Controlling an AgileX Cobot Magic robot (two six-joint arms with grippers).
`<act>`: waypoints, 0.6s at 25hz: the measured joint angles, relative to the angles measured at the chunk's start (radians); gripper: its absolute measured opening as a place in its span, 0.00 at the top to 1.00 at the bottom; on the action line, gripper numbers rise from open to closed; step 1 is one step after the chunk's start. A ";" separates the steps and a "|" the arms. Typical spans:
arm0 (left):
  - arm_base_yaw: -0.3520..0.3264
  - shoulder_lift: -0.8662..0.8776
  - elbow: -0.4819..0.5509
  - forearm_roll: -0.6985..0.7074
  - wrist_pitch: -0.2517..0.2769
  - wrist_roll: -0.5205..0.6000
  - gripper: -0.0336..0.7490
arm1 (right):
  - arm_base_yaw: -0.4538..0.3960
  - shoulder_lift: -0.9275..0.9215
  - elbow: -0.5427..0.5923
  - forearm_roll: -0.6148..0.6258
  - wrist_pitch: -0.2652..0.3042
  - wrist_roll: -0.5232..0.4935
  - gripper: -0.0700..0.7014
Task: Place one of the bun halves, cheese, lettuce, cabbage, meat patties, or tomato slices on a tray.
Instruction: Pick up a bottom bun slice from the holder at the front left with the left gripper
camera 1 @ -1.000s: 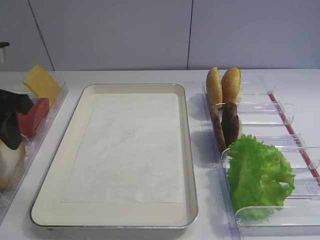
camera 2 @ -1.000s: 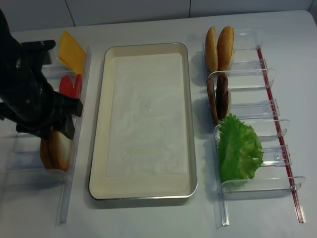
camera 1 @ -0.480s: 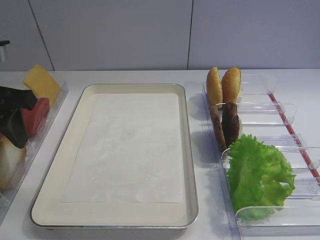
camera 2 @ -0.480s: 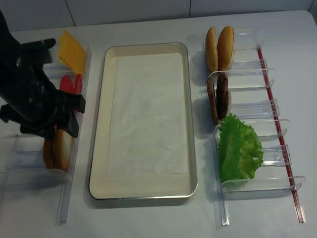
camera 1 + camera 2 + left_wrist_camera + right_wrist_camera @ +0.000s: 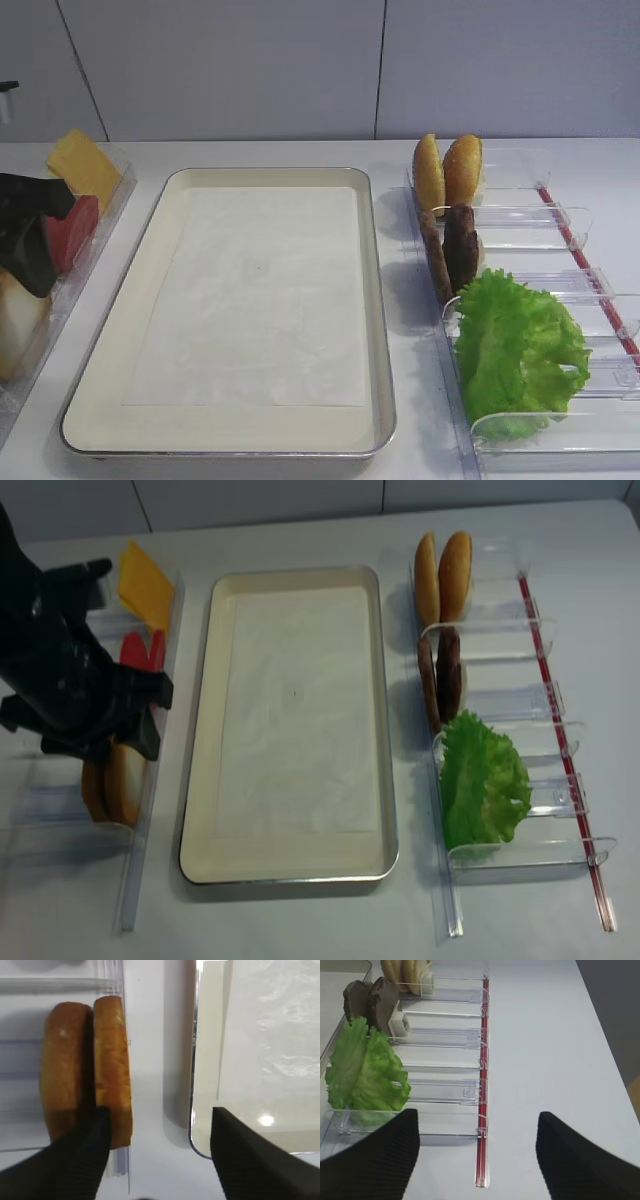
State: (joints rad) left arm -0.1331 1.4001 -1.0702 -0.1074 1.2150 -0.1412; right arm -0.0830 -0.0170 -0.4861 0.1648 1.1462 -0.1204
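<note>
The cream tray (image 5: 375, 300) (image 5: 200, 780) holds only its white paper liner. Two bun halves (image 5: 111, 1070) (image 5: 118, 783) stand on edge in a clear holder left of the tray. My left gripper (image 5: 160, 1160) (image 5: 125, 725) hangs open above them. Its left finger (image 5: 75, 1160) overlaps the buns and its other finger overlaps the tray corner (image 5: 205, 1085). Cheese (image 5: 145, 580) and tomato slices (image 5: 140, 652) sit farther back in that holder. Meat patties (image 5: 440, 675), lettuce (image 5: 483, 780) and more bun halves (image 5: 443, 570) fill the right rack. My right gripper (image 5: 477, 1160) is open over bare table. Cabbage is out of view.
Clear plastic divided holders run along both sides of the tray; the right one (image 5: 445, 1040) has a red strip (image 5: 482, 1110) along its outer edge. Its slots behind the lettuce (image 5: 365, 1075) hold the meat patties and bun halves. A white wall closes the table's far side.
My left gripper has shifted slightly, rising a little over the bun halves, and stays open. The food and the tray have not moved.
</note>
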 joint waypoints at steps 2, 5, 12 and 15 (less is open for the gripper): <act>0.000 -0.008 -0.007 0.008 0.005 -0.004 0.43 | 0.000 0.000 0.000 0.000 0.000 0.000 0.26; 0.000 -0.008 -0.007 0.038 0.006 -0.008 0.43 | 0.000 0.000 0.000 0.000 0.000 0.000 0.26; 0.000 -0.008 -0.007 0.044 0.006 -0.010 0.43 | 0.000 0.000 0.000 0.000 0.000 0.000 0.26; 0.000 0.002 -0.007 0.044 0.006 -0.010 0.43 | 0.000 0.000 0.000 0.000 0.000 0.000 0.26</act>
State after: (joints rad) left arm -0.1331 1.4018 -1.0772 -0.0637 1.2213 -0.1508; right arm -0.0830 -0.0170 -0.4861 0.1648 1.1462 -0.1204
